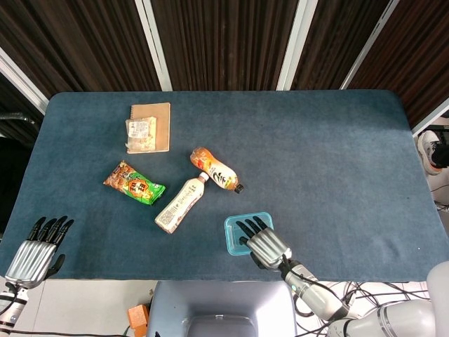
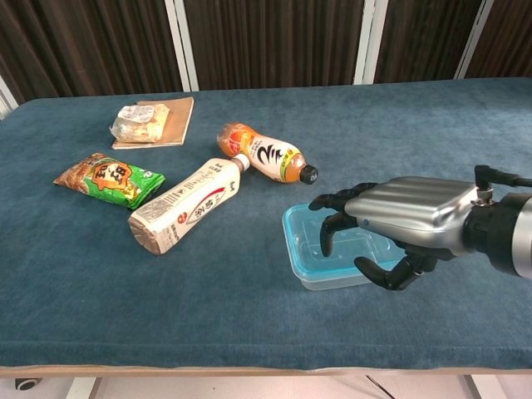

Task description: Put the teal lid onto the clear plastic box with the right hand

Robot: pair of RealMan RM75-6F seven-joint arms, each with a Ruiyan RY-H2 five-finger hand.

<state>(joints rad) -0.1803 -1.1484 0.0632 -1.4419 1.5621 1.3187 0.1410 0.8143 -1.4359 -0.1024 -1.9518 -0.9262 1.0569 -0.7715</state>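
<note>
Right hand (image 2: 391, 224): fingers spread, over the lidded box, holding nothing.
Teal lid (image 2: 312, 241): sits on clear plastic box (image 2: 332, 274).
Left hand (image 1: 35, 251): empty, fingers extended, near-left bench (image 1: 316, 154) edge.

We see the right hand (image 1: 261, 243) lying over the teal lid (image 1: 234, 229) near the table's (image 1: 337, 168) front edge; whether its fingers press the lid we cannot tell from above. The left hand (image 1: 34, 254) hangs off the front left corner, fingers apart. Two bottles (image 1: 216, 169) (image 1: 180, 203), a green packet (image 1: 134, 184) and a notebook (image 1: 158, 118) lie further back
</note>
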